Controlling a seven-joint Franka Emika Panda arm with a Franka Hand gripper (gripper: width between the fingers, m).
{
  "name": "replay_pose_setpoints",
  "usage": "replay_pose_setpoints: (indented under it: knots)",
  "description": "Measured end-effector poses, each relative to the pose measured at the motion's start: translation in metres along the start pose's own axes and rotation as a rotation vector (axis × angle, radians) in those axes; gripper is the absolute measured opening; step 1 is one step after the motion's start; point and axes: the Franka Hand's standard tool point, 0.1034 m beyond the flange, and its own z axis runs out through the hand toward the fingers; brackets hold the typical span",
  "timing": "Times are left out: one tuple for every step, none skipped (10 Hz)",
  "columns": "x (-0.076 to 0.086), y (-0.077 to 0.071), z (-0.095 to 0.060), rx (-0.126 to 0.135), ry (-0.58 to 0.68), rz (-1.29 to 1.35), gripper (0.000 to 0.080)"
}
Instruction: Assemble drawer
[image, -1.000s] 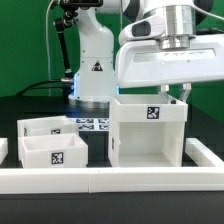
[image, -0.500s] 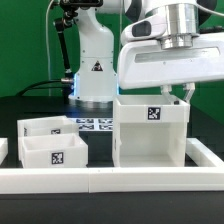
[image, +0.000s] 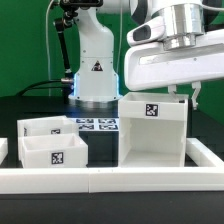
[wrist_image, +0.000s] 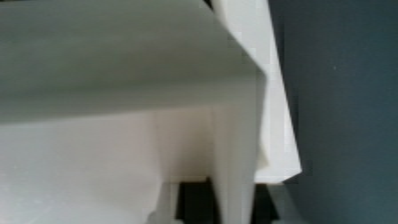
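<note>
The tall white cube-like housing (image: 153, 135) of the drawer stands on the black table at the exterior view's right, with a tag on its front. My gripper (image: 183, 94) reaches down from above onto the housing's right-hand wall at its top edge. In the wrist view the thin white wall (wrist_image: 233, 140) runs between my two dark fingers (wrist_image: 196, 203), and the gripper (wrist_image: 231, 204) is shut on it. Two open-topped white trays sit at the exterior view's left: a front one (image: 52, 150) with a tag and one behind it (image: 44, 127).
The marker board (image: 97, 125) lies flat on the table behind the trays. The long low white border wall (image: 110, 180) runs along the front and up the right side. The arm's white base (image: 95, 62) stands at the back.
My gripper and the housing it grips have slid toward the exterior view's right. The trays have not moved.
</note>
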Motion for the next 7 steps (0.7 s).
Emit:
replay_pose_setpoints:
  knots:
    - [0.002,-0.001,-0.001,0.0,0.01,0.046,0.0046]
    - [0.006,-0.002,-0.001,0.006,0.021,0.12,0.0046]
    - [0.013,0.0,-0.003,0.01,0.029,0.191,0.0046]
    - [0.018,0.002,-0.003,0.016,0.037,0.245,0.0048]
    - [0.019,0.001,-0.003,0.019,0.041,0.262,0.0048]
    - [0.022,0.002,-0.004,0.025,0.051,0.308,0.0048]
    - [0.024,0.004,-0.006,0.029,0.056,0.355,0.0048]
